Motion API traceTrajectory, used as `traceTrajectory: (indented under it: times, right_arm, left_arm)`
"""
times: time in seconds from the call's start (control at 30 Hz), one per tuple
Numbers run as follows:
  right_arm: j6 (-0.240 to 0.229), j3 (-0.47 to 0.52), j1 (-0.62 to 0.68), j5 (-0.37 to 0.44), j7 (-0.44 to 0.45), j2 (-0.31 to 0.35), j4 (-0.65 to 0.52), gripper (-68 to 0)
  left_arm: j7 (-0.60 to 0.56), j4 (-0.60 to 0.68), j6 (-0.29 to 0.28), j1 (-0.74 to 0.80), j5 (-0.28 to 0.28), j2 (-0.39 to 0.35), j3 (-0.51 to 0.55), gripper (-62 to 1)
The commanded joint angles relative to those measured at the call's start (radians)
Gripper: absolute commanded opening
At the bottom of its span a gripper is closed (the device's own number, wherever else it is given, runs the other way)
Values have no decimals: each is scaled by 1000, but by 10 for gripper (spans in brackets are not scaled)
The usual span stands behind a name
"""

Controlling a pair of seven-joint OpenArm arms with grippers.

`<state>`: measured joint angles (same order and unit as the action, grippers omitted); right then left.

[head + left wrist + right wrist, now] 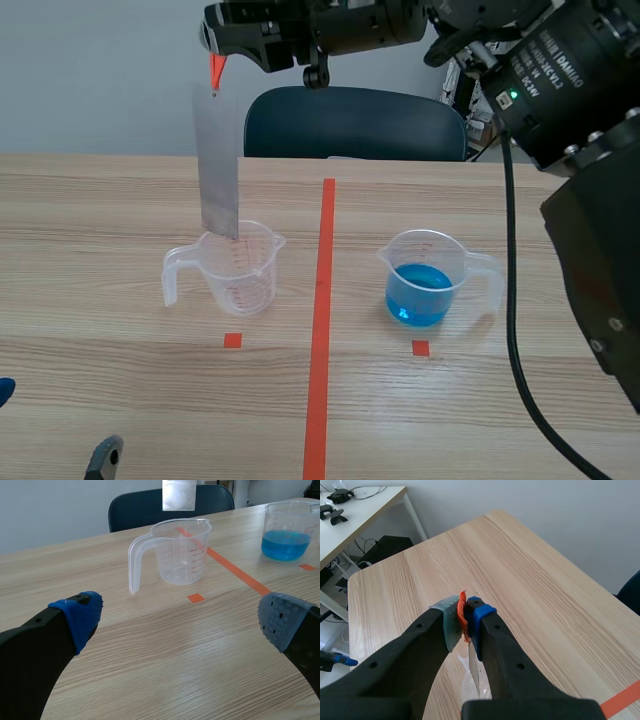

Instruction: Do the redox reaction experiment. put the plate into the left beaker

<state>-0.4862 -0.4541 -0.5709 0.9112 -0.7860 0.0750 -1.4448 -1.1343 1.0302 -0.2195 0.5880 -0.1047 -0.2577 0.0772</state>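
Observation:
A long grey metal plate (218,165) with an orange tab at its top hangs upright, and my right gripper (214,52), reaching in across the table's far side, is shut on that tab. The plate's lower edge (178,495) hovers just above the mouth of the empty clear left beaker (235,265) (180,552). In the right wrist view the gripper (465,617) pinches the orange tab, with the plate (474,672) pointing down below the fingers. My left gripper (180,620) is open and low near the table's front left, well short of the beaker.
A second beaker (425,282) (289,530) holding blue liquid stands right of the orange tape line (322,330). A dark blue chair (355,122) is behind the far table edge. A cable from the right arm (515,330) hangs over the right side.

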Motion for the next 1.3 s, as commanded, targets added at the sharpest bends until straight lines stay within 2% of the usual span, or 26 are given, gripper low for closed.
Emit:
traceTrajectory:
  times: [0.0,0.4,0.7,0.9,1.07,1.27]
  right_arm:
    - [-1,-1,-22,8,22,-3,-1,-665]
    - [-1,-1,-22,8,30,-3,4,-665]
    - [-1,-26,-22,6,56,-3,68,-665]
    - [-1,-44,-22,-42,76,-17,89,-665]
    - [-2,-45,-22,-48,97,-23,128,-665]
    - [-29,-45,-22,-82,120,-43,178,-665]
  left_arm:
    - [-17,12,0,10,6,-6,5,14]
    - [-17,12,0,10,6,-6,5,14]
    - [-17,12,0,10,6,-6,5,14]
    - [-17,12,0,10,6,-6,5,14]
    - [-17,12,0,10,6,-6,5,14]
    - [-17,11,0,10,6,-6,5,14]
